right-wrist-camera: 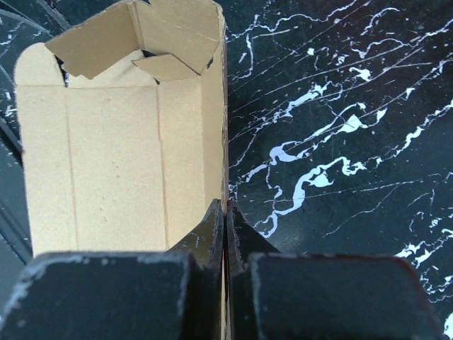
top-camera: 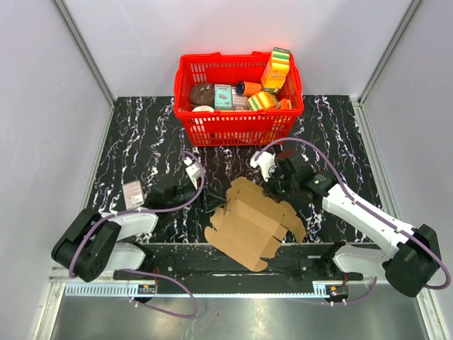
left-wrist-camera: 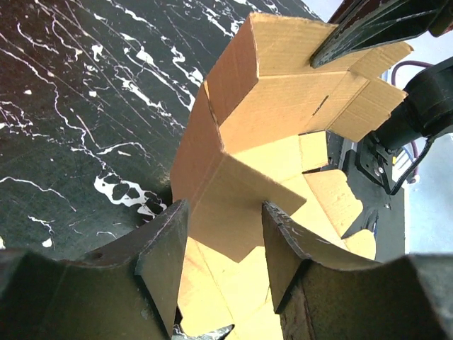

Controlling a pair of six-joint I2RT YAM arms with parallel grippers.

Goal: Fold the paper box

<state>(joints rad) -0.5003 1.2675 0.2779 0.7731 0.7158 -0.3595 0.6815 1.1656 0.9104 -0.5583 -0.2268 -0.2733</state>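
The paper box is a brown cardboard sheet, partly folded, lying on the black marble table between my two arms. One long wall stands up, and several end flaps are still spread out. My right gripper is at the box's far right edge. In the right wrist view it is shut on the thin upright wall of the box. My left gripper is open at the box's left end. A loose flap of the box reaches between its fingertips without being pinched.
A red plastic basket with several colourful packages stands behind the box at the table's back. A small printed packet lies near the left arm. Grey walls close in both sides of the table.
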